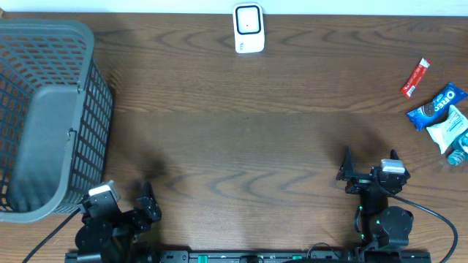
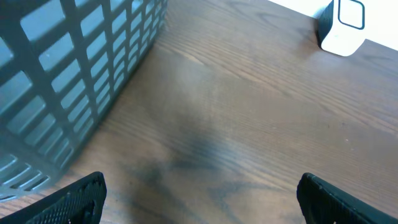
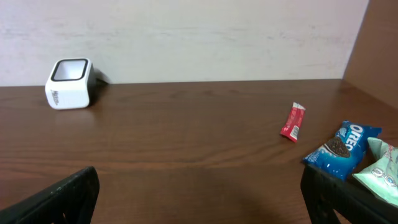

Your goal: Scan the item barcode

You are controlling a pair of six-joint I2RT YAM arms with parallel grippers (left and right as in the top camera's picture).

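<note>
The left gripper (image 2: pixel 202 202) and the right gripper (image 3: pixel 199 199) both hang released at the front of the tabletop (image 1: pixel 256 146), grasping nothing. Beside the left one stands a grey mesh basket (image 1: pixel 99 124), only its own floor showing inside. The red sachet (image 1: pixel 415 79), blue cookie pack (image 1: pixel 437 107) and pale green packet (image 1: pixel 450 130) lie together at the right edge, well apart from the white scanner (image 1: pixel 248 28) at the back.
</note>
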